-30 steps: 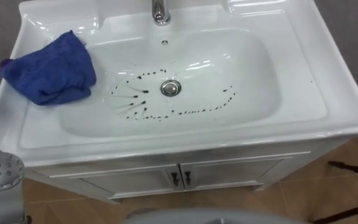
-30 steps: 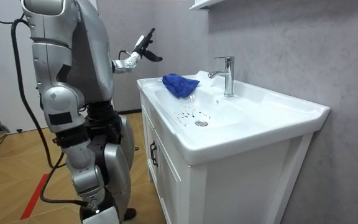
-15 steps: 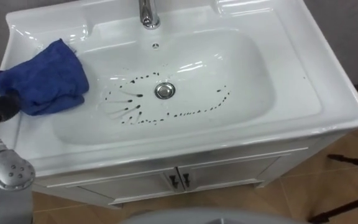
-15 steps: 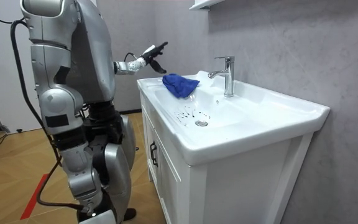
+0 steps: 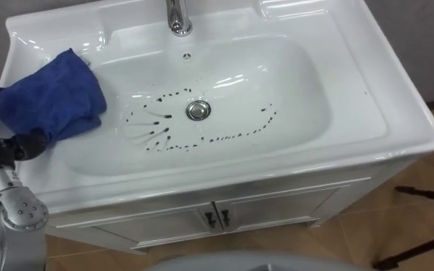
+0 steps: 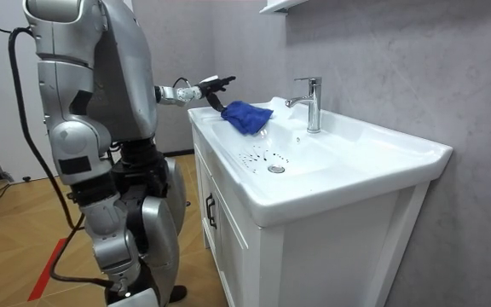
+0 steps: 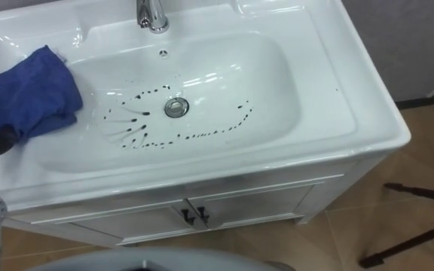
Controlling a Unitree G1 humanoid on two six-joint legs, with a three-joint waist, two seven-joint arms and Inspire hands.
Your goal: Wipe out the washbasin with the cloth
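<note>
A white basin (image 5: 398, 113) holds a ring of dark specks (image 5: 202, 141) around its metal drain (image 5: 197, 111). A crumpled blue cloth (image 5: 47, 102) lies on the basin's left rim, partly hanging into the bowl. My left hand (image 5: 22, 144) comes in from the lower left and sits at the cloth's front edge. In the room view the left hand (image 6: 211, 85) reaches forward with straight fingers just beside the cloth (image 6: 247, 116). I stand upright close to the front of the cabinet.
A chrome faucet (image 5: 175, 19) stands at the back middle of the basin. Below the rim are white cabinet doors (image 5: 215, 218) with dark handles. A dark stand's legs (image 5: 428, 197) lie on the wooden floor at the right.
My left hand has come down from a raised position and forward to the cloth's near edge. The eye view has shifted slightly. The cloth has not moved.
</note>
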